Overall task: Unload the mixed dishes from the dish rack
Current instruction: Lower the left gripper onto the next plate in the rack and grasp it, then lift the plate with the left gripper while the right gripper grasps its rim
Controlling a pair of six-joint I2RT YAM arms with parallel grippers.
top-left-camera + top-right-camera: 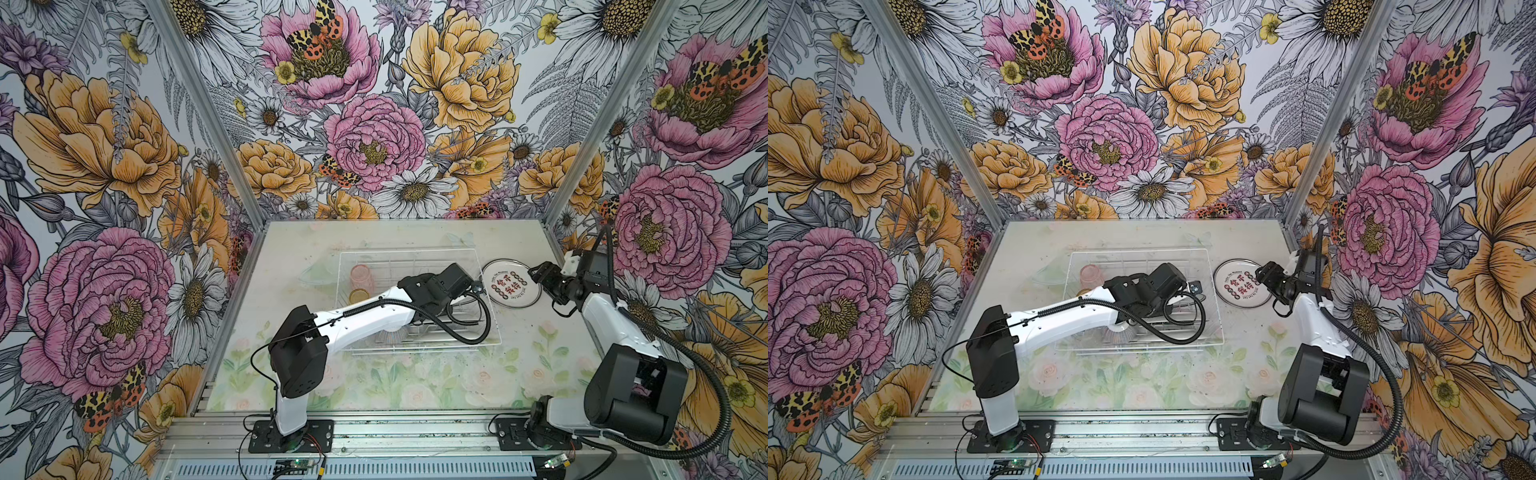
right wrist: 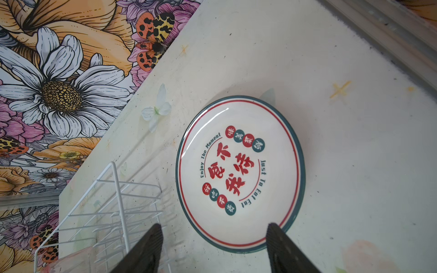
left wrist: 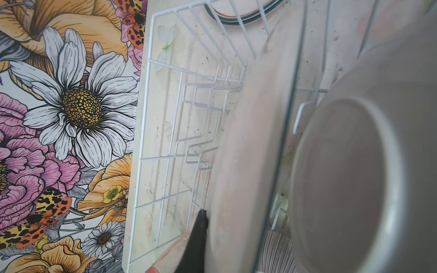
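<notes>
Glazed ceramic by the look, stiff, slick, chip-prone: best pinched at the rim. Clamped on the upright plate (image 3: 248, 141) in the dish rack (image 3: 148, 60) beside the bowl (image 3: 354, 177): left jaws. Spread wide above the flat plate (image 2: 238, 175) on the table (image 2: 354, 165): right jaws.

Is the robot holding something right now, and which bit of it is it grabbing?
The left end effector pinches an upright plate in the dish rack by its edge. The right end effector is open and holds nothing.
</notes>
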